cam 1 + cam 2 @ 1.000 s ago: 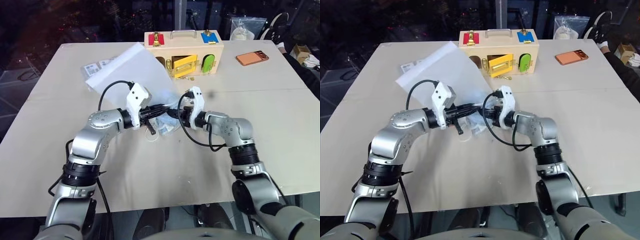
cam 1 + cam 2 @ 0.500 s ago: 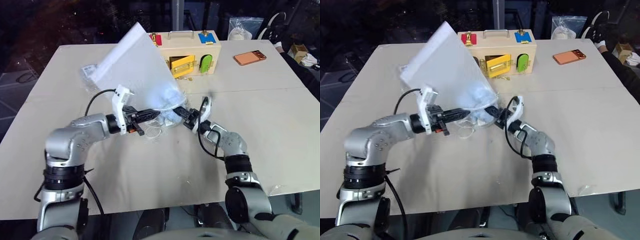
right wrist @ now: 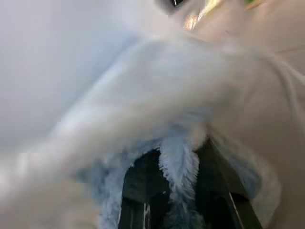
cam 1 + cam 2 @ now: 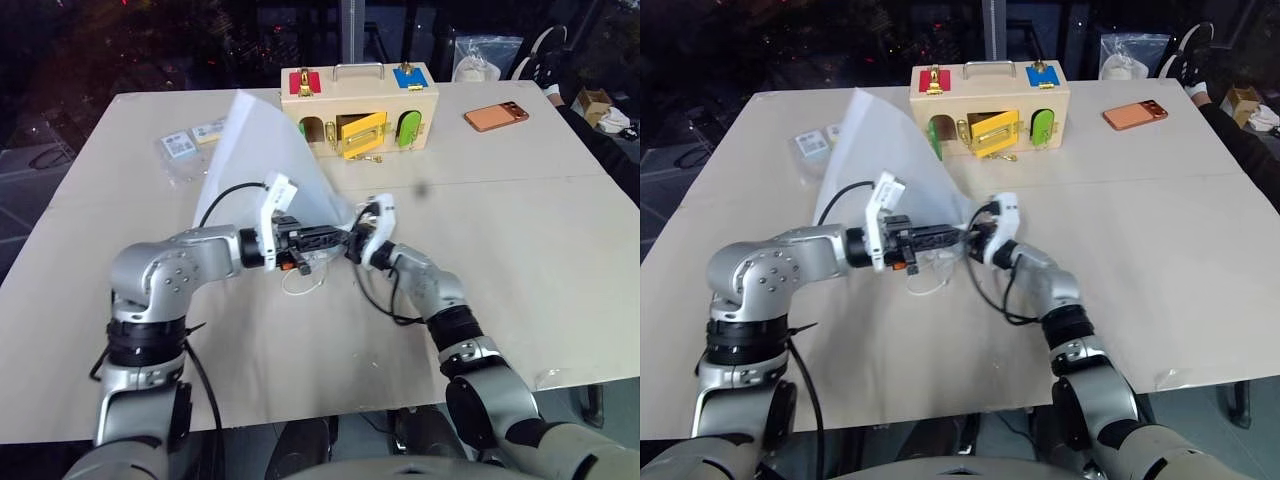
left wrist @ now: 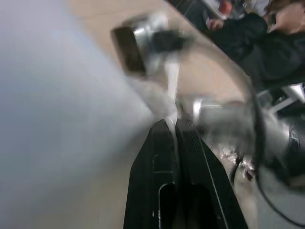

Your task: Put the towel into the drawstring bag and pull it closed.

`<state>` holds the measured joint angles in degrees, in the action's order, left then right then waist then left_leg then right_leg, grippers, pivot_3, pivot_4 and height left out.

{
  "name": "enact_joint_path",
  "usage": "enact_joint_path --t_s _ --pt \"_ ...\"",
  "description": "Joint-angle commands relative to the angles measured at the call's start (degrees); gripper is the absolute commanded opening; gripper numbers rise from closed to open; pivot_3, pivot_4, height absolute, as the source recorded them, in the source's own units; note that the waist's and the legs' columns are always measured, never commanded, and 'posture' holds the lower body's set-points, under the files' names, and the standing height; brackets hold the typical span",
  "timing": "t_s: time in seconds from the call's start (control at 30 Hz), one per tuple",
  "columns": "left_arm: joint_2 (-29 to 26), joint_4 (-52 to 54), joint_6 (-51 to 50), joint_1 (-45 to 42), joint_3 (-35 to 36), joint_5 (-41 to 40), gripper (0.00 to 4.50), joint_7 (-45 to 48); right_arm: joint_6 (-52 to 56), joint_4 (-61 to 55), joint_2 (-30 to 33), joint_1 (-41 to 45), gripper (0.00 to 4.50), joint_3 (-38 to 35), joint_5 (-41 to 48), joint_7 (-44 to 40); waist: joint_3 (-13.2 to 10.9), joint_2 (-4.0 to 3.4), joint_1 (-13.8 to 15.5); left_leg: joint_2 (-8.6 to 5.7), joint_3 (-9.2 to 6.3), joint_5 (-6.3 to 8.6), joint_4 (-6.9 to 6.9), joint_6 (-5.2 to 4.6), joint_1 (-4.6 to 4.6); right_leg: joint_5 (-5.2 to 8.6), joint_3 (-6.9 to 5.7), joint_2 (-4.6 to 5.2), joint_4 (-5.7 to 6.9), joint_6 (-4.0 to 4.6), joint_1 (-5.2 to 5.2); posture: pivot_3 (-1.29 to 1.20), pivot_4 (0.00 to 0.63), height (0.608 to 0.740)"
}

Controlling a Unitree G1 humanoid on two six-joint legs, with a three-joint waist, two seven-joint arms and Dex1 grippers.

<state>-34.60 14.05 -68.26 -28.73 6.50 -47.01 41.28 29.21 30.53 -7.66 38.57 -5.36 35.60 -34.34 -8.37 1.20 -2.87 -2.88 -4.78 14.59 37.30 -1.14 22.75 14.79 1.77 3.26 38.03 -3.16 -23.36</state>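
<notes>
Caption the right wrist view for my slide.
Right tool shut on fluffy light blue terry towel at the translucent white plastic bag.

My arms were brushed silver metal, built of rounded segments with dark ribbed bands at the joints. Each wrist carried a white plastic housing. My left gripper point(image 4: 335, 239) and right gripper point(image 4: 352, 243) had slim black fingers. A black cable looped above my left wrist, and another sagged below my right forearm.
</notes>
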Motion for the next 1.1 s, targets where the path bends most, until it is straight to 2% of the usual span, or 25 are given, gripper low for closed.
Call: enact_joint_path --t_s 0.03,0.1,0.2,0.27,0.3,0.37,0.43,0.67,0.87,1.0,1.07,1.1 --pt "-3.2 1.7 2.7 3.2 0.7 1.2 0.00 1.5 6.2 -0.4 -2.8 4.7 0.04 -5.9 9.0 -0.4 0.0 -0.06 -0.1 -0.01 0.00 0.00 -0.06 0.00 0.00 0.00 0.08 -0.04 0.01 0.01 -0.04 0.00 0.150 0.740" --pt "-3.8 0.8 4.9 3.5 -0.1 2.9 0.00 1.4 6.6 1.4 -2.4 5.8 0.04 -4.8 7.3 -0.7 0.0 -0.07 -0.1 -0.01 -0.03 0.00 -0.06 0.00 0.00 -0.01 0.07 -0.07 0.03 0.03 -0.06 0.00 0.150 0.740" --pt "-2.4 -1.6 7.2 1.8 -1.0 4.4 0.00 0.8 3.9 3.9 -2.2 6.6 0.04 0.6 0.2 -0.2 0.0 -0.06 -0.1 -0.01 -0.02 -0.01 -0.06 0.01 -0.02 -0.03 0.07 -0.10 0.04 0.06 -0.07 0.00 0.150 0.740" --pt "-0.7 -4.0 8.1 -0.4 -0.6 5.0 0.00 -0.3 1.0 4.4 -1.5 5.9 0.90 4.5 -4.5 -0.4 0.0 -0.06 0.1 -0.02 -0.01 -0.01 -0.06 0.01 -0.02 -0.03 0.06 -0.12 0.03 0.05 -0.10 0.00 0.150 0.740" --pt "-0.1 -5.0 8.1 -1.3 -0.3 5.1 0.00 -0.5 0.2 3.8 -1.0 5.3 1.09 6.4 -6.6 -0.5 0.0 -0.06 0.2 -0.03 -0.02 -0.01 -0.05 0.01 0.00 -0.03 0.04 -0.13 0.02 0.05 -0.10 0.00 0.150 0.740" --pt "0.6 -6.9 8.3 -2.8 0.2 5.2 0.00 -0.7 -1.7 0.8 0.8 3.4 2.15 11.2 -12.1 0.3 0.0 -0.06 0.4 -0.04 -0.02 -0.01 -0.06 0.01 0.03 -0.03 0.04 -0.12 0.01 0.05 -0.12 0.00 0.150 0.740" --pt "1.0 -9.2 8.1 -4.2 0.8 5.2 0.00 -0.9 -0.3 -4.1 1.9 1.5 2.92 11.8 -12.6 0.8 0.0 -0.05 0.3 -0.04 -0.01 -0.01 -0.07 0.02 0.03 -0.03 0.07 -0.11 0.00 0.05 -0.15 0.00 0.150 0.740" --pt "0.0 -12.4 9.0 -5.0 0.2 6.3 0.00 1.0 13.1 -15.8 4.9 -2.6 2.92 8.9 -9.4 5.1 0.0 -0.04 0.4 -0.04 -0.03 -0.01 -0.04 0.02 0.05 -0.03 0.08 -0.08 0.04 0.05 -0.18 0.00 0.150 0.740" --pt "0.1 -11.3 7.8 -4.8 0.8 5.0 0.00 1.6 10.6 -10.1 3.5 -1.2 2.92 12.3 -14.0 5.6 0.0 -0.02 0.2 -0.04 -0.01 -0.01 -0.07 0.02 0.01 -0.03 0.18 -0.10 0.06 0.05 -0.20 0.00 0.150 0.740" --pt "-0.7 -9.3 7.2 -3.7 0.4 5.1 0.00 2.1 0.5 -3.2 1.2 1.4 1.15 12.4 -16.8 3.6 0.0 0.00 0.0 -0.04 0.00 -0.01 -0.06 0.02 -0.03 -0.03 0.23 -0.13 0.08 0.05 -0.20 0.00 0.150 0.740" --pt "-1.3 -8.5 7.4 -2.9 0.5 5.5 0.00 2.1 -5.2 -2.6 0.9 1.9 0.25 12.7 -17.1 -0.5 0.0 0.00 -0.4 -0.04 0.00 0.00 -0.09 0.02 -0.03 -0.03 0.25 -0.13 0.08 0.05 -0.20 0.00 0.150 0.740" --pt "-1.6 -8.4 7.5 -2.5 0.6 5.6 0.00 2.2 -6.8 -2.7 0.8 2.1 0.05 12.4 -16.7 -2.1 0.0 0.00 -0.5 -0.04 0.00 0.00 -0.10 0.02 -0.03 -0.03 0.25 -0.13 0.07 0.05 -0.20 0.00 0.150 0.740"
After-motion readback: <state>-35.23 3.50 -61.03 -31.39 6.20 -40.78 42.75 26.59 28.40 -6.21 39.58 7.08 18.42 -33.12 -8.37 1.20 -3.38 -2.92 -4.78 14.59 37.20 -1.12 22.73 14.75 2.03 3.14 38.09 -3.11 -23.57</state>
